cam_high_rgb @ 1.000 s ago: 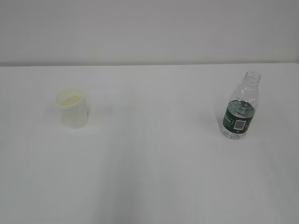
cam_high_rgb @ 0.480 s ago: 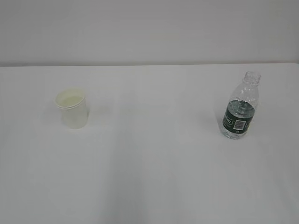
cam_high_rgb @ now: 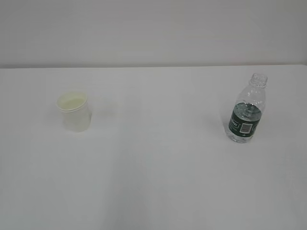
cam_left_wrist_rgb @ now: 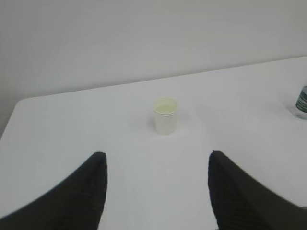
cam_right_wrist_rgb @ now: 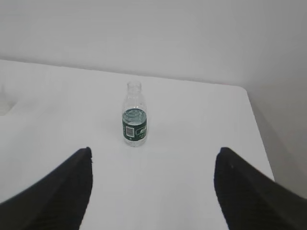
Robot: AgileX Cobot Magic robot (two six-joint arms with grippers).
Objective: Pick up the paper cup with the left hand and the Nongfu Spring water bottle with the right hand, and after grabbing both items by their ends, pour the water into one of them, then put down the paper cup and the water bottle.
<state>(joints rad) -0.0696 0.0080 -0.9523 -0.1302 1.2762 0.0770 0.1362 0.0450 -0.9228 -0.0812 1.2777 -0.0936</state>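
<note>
On the table (cam_high_rgb: 158, 182) nothing is yet grasped: cup (cam_high_rgb: 74, 111) at left and bottle (cam_high_rgb: 246, 116) at right stand upright, well apart, each ahead of its hand's spread, empty jaws, so pickup, pouring and setting down remain.

Bare test-bench or lab setting: plain white table (cam_high_rgb: 158, 182) against a blank white wall (cam_high_rgb: 153, 28).
</note>
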